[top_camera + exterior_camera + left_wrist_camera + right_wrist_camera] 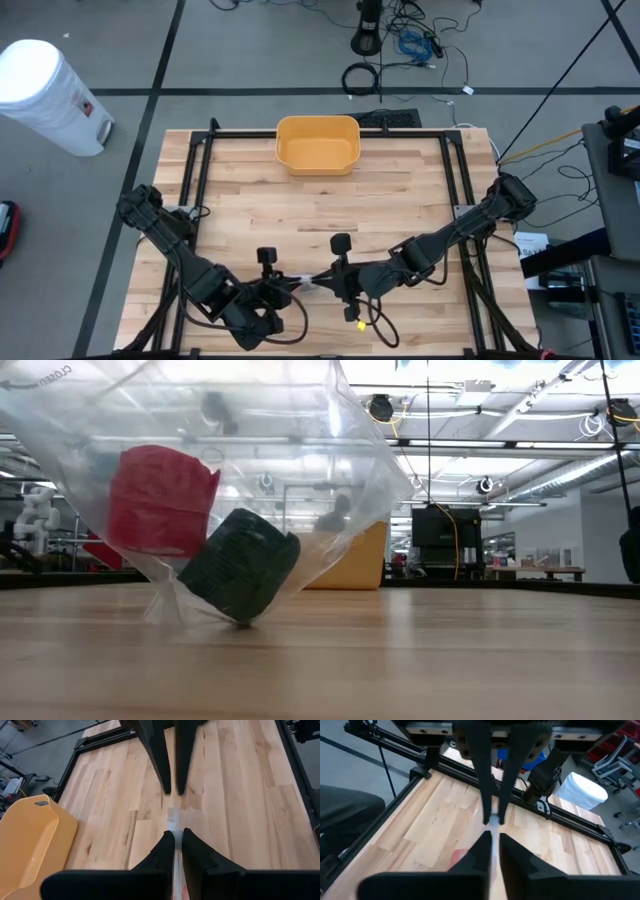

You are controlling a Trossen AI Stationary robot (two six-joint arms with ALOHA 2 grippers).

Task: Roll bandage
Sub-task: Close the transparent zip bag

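A pale butcher-block table [400, 215] framed by black rails fills the middle of a grey-floored room, with a white cylindrical bin [45, 95] off its far left corner and a tangle of cables [410, 45] on the floor beyond its far edge. From table height the room behind shows ceiling lights, pipework, desks and a dark monitor [445, 532]. A yellow tub [317, 144] sits at the middle of the far edge. Both arms reach in from the sides and meet near the table's near edge. There a clear plastic bag [200, 480] hangs with its bottom touching the wood, holding a red bandage roll [160, 498] and, lower and tilted, a black bandage roll [240, 563] resting at the bag's bottom. The left gripper [174, 837] is pinched together on the bag's thin top edge, and the right gripper [494, 840] faces it, its fingers slightly apart at the same edge.
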